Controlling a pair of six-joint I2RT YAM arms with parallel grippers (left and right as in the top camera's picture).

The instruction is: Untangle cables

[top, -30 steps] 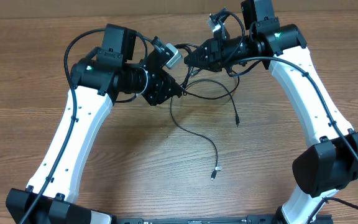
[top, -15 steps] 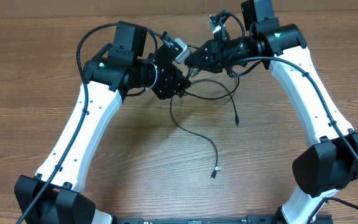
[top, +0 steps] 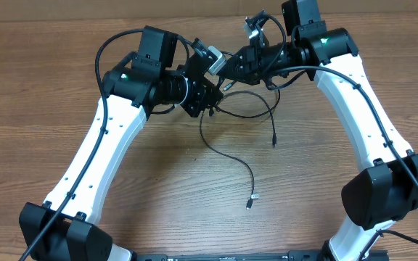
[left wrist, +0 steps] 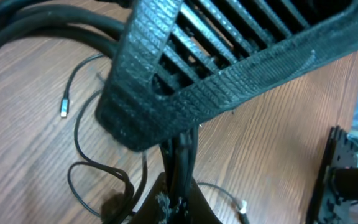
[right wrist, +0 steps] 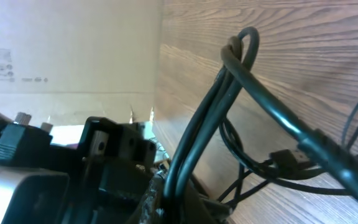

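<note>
The cables [top: 227, 154] are thin black wires looped on the wooden table [top: 64, 116] below both grippers. One plug end [top: 250, 204] lies toward the front and another [top: 273, 142] hangs to the right. My left gripper [top: 212, 101] and right gripper [top: 222, 78] meet tip to tip at the back centre. In the left wrist view, my left gripper [left wrist: 180, 202] is shut on cable strands [left wrist: 180, 155] rising from between its fingers. In the right wrist view, my right gripper [right wrist: 179, 199] is shut on strands [right wrist: 229, 81] that run up to a tight bend.
A cardboard wall [top: 122, 9] runs along the table's back edge, close behind both wrists. The right gripper's ribbed black body [left wrist: 229, 68] fills the top of the left wrist view. A loose plug [left wrist: 63, 111] lies on the wood to the left.
My left arm has swung right until its gripper met the right one, and its jaws have closed on the cables. The hanging plug end has shifted slightly left.
</note>
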